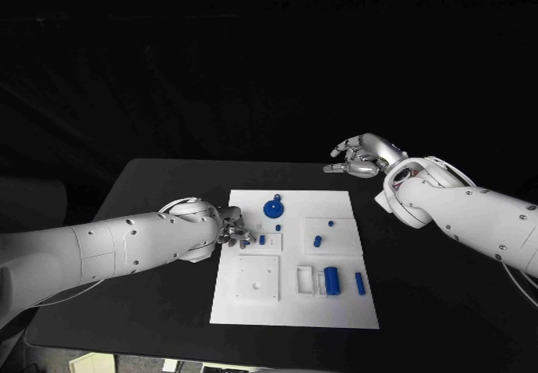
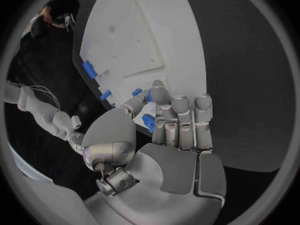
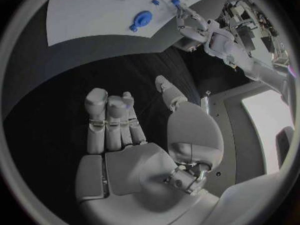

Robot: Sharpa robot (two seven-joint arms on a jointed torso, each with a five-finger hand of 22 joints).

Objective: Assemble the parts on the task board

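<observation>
Pinching a small blue part (image 2: 148, 121) between thumb and fingers at the task board's (image 1: 253, 311) left edge, the left robot hand (image 1: 232, 231) carries something I judge light, rigid and smooth, best taken across its sides. Off the board, the right robot hand (image 1: 361, 155) hovers above the table (image 1: 146, 194), fingers loosely curled, holding nothing.

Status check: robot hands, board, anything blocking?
Left robot hand at the task board left edge, fingers on a small blue part. Right robot hand off the board, holding nothing. Nothing blocking.

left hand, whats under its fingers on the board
The left hand reaches over the white task board, fingertips around a small blue part. The board beneath its fingers is only partly hidden.
</observation>
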